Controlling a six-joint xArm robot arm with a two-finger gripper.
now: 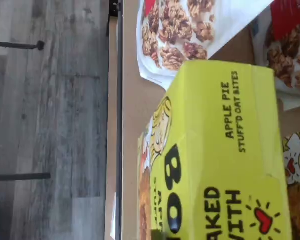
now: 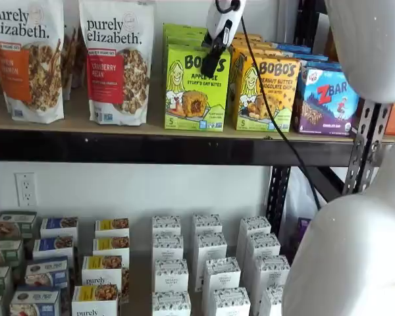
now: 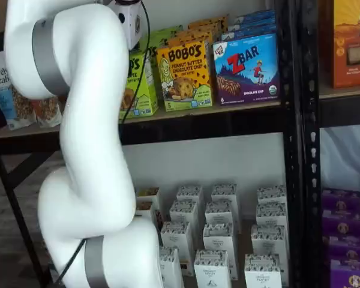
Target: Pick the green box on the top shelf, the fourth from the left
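Observation:
The green box (image 2: 193,99) stands on the top shelf (image 2: 66,122), between a granola bag and the yellow-orange Bobo's box (image 2: 266,92). My gripper (image 2: 210,66) reaches down from above. One black finger lies against the box's front face at its upper right corner; the other finger is hidden, so I cannot tell whether the grip is closed. In a shelf view the arm covers part of the green box (image 3: 143,84) and the fingers. The wrist view shows the green box (image 1: 225,150) very close, its lid reading "Apple Pie Stuff'd Oat Bites".
Two Purely Elizabeth granola bags (image 2: 115,59) stand left of the green box, and a blue ZBar box (image 2: 329,99) stands beyond the yellow-orange one. More green boxes are lined up behind it. Small white boxes (image 2: 217,270) fill the level below. A black upright (image 2: 365,145) is at right.

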